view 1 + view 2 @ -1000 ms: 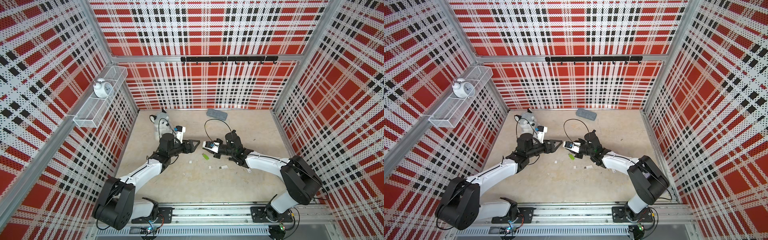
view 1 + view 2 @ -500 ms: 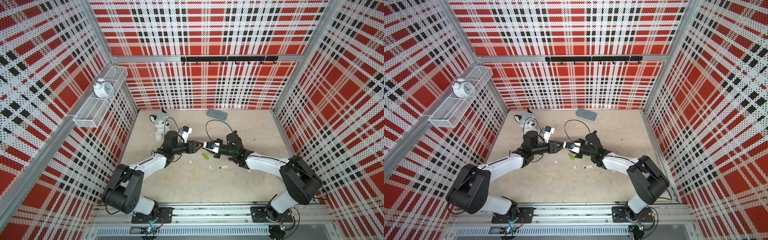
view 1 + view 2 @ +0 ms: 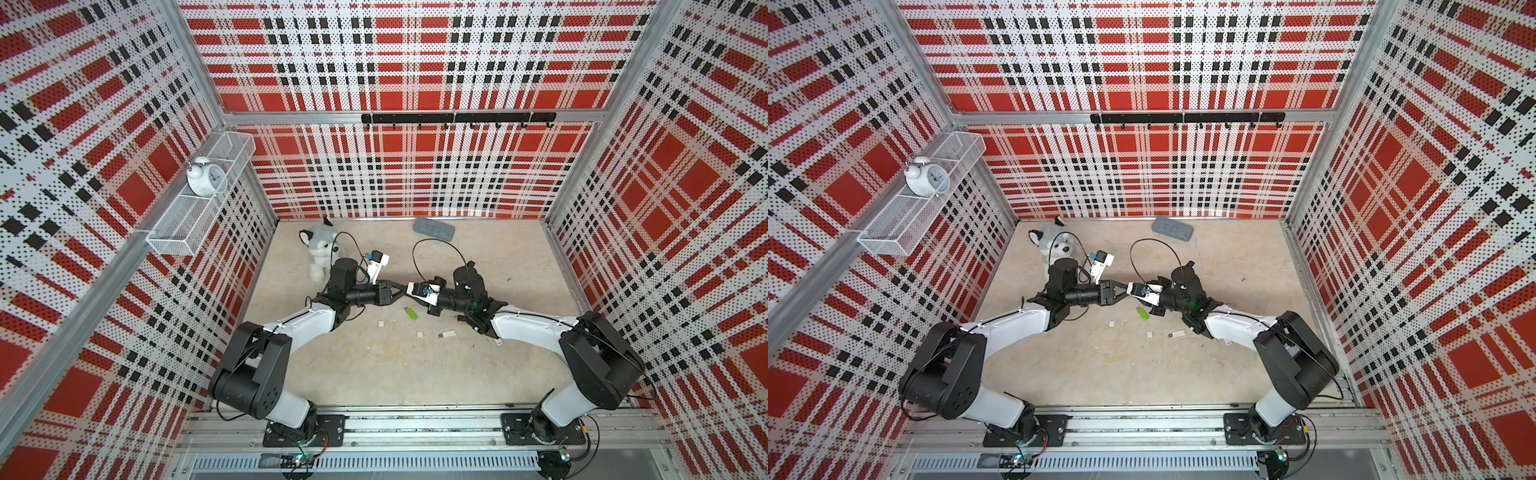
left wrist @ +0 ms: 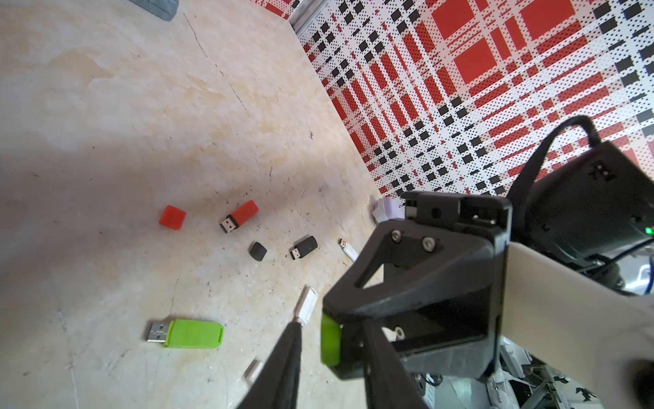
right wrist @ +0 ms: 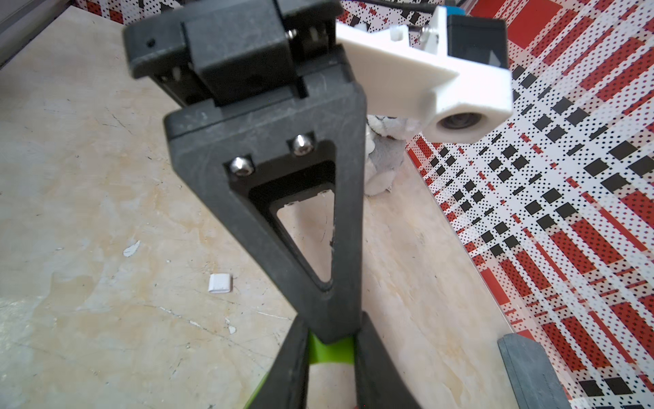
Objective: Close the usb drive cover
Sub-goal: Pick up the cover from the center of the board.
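Observation:
A green usb drive (image 3: 411, 313) (image 3: 1143, 313) (image 4: 193, 334) lies flat on the floor with its metal plug bare. Its green cover (image 4: 331, 340) (image 5: 331, 352) is off the drive and up in the air. My right gripper (image 3: 409, 290) (image 5: 332, 340) is shut on the cover, which sticks out past its fingertips. My left gripper (image 3: 401, 289) (image 3: 1124, 289) (image 4: 332, 331) meets it tip to tip above the floor. Its fingers straddle the cover, and in the left wrist view a gap shows between one finger and the cover.
On the floor lie a red drive (image 4: 240, 216) and red cap (image 4: 172, 217), a black drive (image 4: 304, 247) and black cap (image 4: 257, 251), and white pieces (image 3: 380, 322) (image 3: 448, 333). A plush husky (image 3: 320, 249) and a grey case (image 3: 433, 228) sit near the back wall.
My left gripper has swung right to meet the right gripper, and its jaws have narrowed from wide open around the green cover. The right arm has held still.

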Motion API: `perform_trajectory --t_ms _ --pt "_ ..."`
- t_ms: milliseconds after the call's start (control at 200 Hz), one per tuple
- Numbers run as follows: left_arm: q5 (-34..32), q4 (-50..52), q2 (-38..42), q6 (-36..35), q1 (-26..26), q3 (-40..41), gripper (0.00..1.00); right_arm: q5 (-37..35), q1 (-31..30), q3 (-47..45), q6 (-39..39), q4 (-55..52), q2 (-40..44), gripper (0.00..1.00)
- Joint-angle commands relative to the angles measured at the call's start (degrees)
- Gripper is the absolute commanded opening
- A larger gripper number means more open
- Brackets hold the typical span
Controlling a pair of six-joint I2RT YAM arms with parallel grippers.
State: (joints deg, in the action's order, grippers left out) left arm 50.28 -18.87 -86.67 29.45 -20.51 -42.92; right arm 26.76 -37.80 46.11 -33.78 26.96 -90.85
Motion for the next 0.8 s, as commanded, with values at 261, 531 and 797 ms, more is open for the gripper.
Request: perform_trajectory --t_ms 261,531,797 --pt "5.53 1.91 -1.81 -1.41 1.41 -2.39 0.32 2.26 -0.34 0.3 0.02 3.02 0.68 0.24" --pt "4.83 2.21 -2.85 -1.33 0.65 -3.3 0.22 3.0 -0.35 0.48 -0.68 2.35 0.59 0.24" --pt "4.01 3.86 -2.8 -1.74 1.17 -4.04 0.08 2.31 -0.34 0.09 -1.2 2.39 1.02 0.24"
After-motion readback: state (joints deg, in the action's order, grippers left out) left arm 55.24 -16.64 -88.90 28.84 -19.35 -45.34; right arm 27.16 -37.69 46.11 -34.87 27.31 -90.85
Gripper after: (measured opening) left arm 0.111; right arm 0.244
